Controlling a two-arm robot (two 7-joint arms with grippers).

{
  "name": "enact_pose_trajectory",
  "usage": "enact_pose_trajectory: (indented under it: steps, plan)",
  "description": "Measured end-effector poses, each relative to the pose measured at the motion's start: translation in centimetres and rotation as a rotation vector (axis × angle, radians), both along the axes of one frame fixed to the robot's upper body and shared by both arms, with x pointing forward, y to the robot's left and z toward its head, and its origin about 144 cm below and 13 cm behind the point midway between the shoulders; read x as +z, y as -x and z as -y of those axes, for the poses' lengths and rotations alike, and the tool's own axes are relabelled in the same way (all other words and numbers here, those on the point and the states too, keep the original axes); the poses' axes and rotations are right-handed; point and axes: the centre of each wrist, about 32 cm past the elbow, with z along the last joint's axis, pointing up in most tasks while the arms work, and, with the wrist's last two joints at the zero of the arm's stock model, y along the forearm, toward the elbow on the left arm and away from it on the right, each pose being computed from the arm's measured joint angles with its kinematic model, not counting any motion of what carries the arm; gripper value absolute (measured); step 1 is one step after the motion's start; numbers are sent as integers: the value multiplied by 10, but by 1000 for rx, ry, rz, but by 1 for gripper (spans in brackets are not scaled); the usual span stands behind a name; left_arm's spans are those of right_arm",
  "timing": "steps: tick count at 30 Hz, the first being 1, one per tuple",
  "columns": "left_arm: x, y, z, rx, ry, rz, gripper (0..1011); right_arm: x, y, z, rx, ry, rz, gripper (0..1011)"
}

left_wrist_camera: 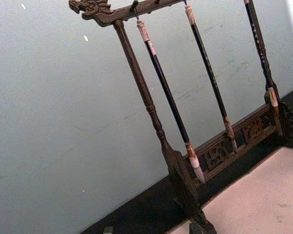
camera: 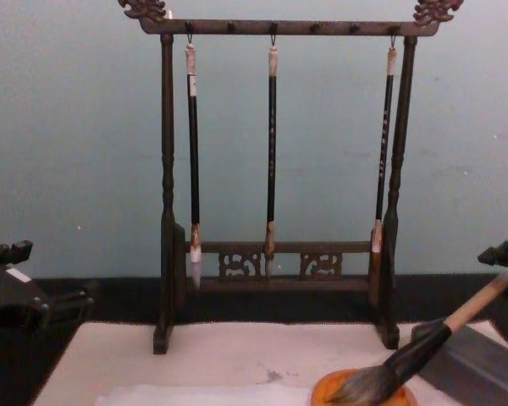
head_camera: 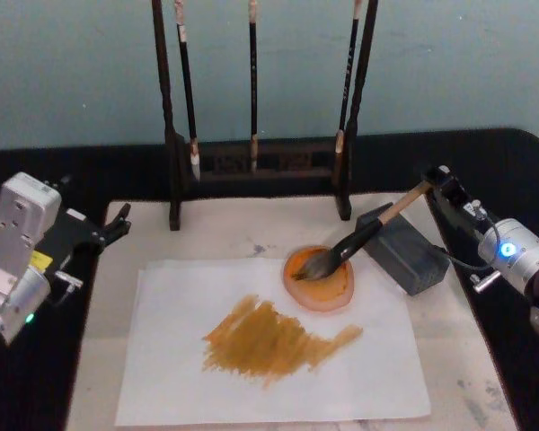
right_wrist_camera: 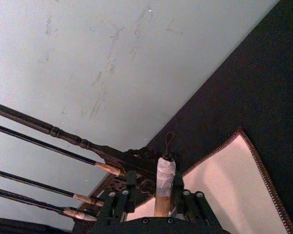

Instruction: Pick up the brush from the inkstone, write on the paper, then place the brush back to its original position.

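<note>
The brush [head_camera: 359,241] lies slanted, its bristles in a round orange dish [head_camera: 319,287] and its pale handle propped on the grey inkstone block [head_camera: 404,251]. My right gripper [head_camera: 438,182] is at the handle's white-capped end. In the right wrist view the handle [right_wrist_camera: 163,190] stands between the fingers with a gap on one side, so the gripper is open. The white paper [head_camera: 162,359] carries a broad orange-brown stroke in its middle. My left gripper [head_camera: 117,224] is parked open at the mat's left edge, well away from the brush.
A dark wooden rack [head_camera: 251,166] with three thin black brushes hanging stands behind the paper. The beige felt mat [head_camera: 467,359] lies under everything on a black table. The chest view shows the brush [camera: 406,359], the dish [camera: 322,393] and the inkstone [camera: 474,364] low at the right.
</note>
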Motion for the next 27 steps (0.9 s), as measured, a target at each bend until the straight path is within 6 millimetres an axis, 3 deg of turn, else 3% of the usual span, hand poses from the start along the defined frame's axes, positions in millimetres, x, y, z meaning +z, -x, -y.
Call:
enact_pose_trajectory:
  steps: [4,8,14,19,27]
  plan:
    - [0,0,0,0,0,0,1010,0,0,0,0,0,0,591]
    - [0,0,0,0,0,0,1010,0,0,0,0,1,0,669]
    - [0,0,0,0,0,0,1010,0,0,0,0,1,-1,891]
    - [0,0,0,0,0,0,1010,0,1,0,0,5,1,1000]
    - [0,0,0,0,0,0,1010,6,17,-2,-16,42,-2,1000]
